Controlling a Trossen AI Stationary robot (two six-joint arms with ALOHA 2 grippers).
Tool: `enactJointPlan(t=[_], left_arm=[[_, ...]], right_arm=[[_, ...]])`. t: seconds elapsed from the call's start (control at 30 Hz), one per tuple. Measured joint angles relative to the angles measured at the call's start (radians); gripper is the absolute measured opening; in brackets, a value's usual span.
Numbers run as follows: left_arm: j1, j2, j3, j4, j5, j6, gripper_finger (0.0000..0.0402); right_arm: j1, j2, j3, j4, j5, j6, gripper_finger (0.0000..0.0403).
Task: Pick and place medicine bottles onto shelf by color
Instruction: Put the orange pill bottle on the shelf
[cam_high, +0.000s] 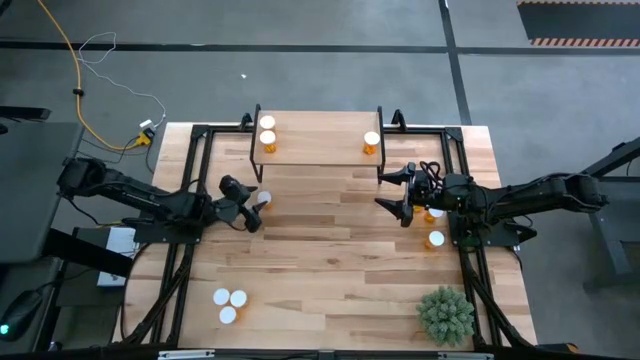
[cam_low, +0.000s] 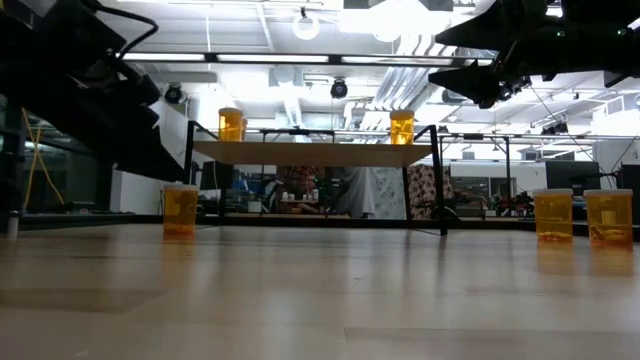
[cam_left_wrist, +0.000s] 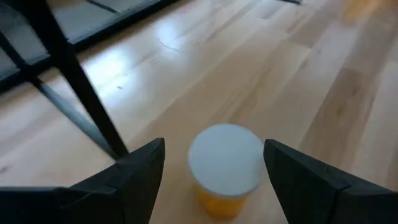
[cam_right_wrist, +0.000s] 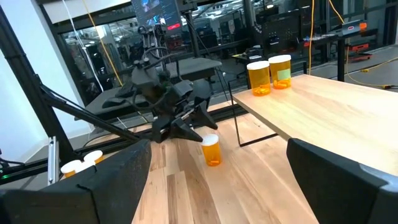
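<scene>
At the table's near edge, three white-capped bottles cluster at 7 o'clock and a spiky plant sits at 5. Mid-table, the left hand hangs open astride one bottle at 9, while the right hand hangs open at 3 beside three bottles. Farthest, at 12, the shelf carries three more

Tabletop: light wood planks, smooth, satin sheen with glare patches. Shelf: pale wood board on thin matt black metal legs. Medicine bottle between the left gripper's fingers: translucent amber plastic, matt white cap. Fingers: matt dark plastic. Plant: spiky green.
</scene>
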Motion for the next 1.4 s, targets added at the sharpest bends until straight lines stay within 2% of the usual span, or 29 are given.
enactJointPlan(t=[0.13, 0.5, 1.03, 1.4], left_arm=[[0.043, 0.012, 0.0, 0.03, 0.077, 0.0, 0.0264], [0.104, 0.066, 0.0, 0.053, 0.164, 0.033, 0.0264], [0.11, 0.159, 0.0, 0.133, 0.186, 0.089, 0.0263], [0.11, 0.169, 0.0, 0.216, 0.2, 0.09, 0.0217]], right_arm=[[0.0, 0.0, 0.0, 0.0, 0.0, 0.0, 0.0366], [0.0, 0.0, 0.0, -0.001, 0.0, 0.0, 0.0366], [0.0, 0.0, 0.0, -0.007, 0.0, 0.0, 0.0366], [0.0, 0.0, 0.0, -0.007, 0.0, 0.0, 0.0366]])
